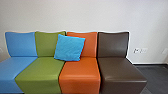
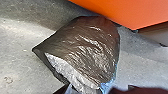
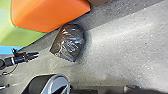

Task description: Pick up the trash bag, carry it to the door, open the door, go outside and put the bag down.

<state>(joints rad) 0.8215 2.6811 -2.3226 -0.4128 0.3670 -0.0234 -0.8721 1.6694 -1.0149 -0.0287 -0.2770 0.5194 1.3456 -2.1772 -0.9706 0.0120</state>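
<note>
The trash bag, dark and shiny with creased plastic, lies on the grey floor. It shows large in the left wrist view (image 2: 87, 47), with a pale silvery patch along one edge and a bit of blue at a corner. In the right wrist view the same bag (image 3: 70, 43) rests close beside the front of the orange seat. My left gripper (image 3: 37, 55) shows there too, pointing toward the bag, with some floor between the two in that picture. Whether it is open or shut is unclear. How my right gripper stands cannot be made out.
A row of seats, blue (image 1: 21, 45), green (image 1: 41, 72), orange (image 1: 80, 72) and brown (image 1: 120, 70), stands along a white wall (image 1: 82, 15). A blue cushion (image 1: 70, 47) leans on the green and orange backrests. Wall sockets (image 1: 140, 50) are right of the seats.
</note>
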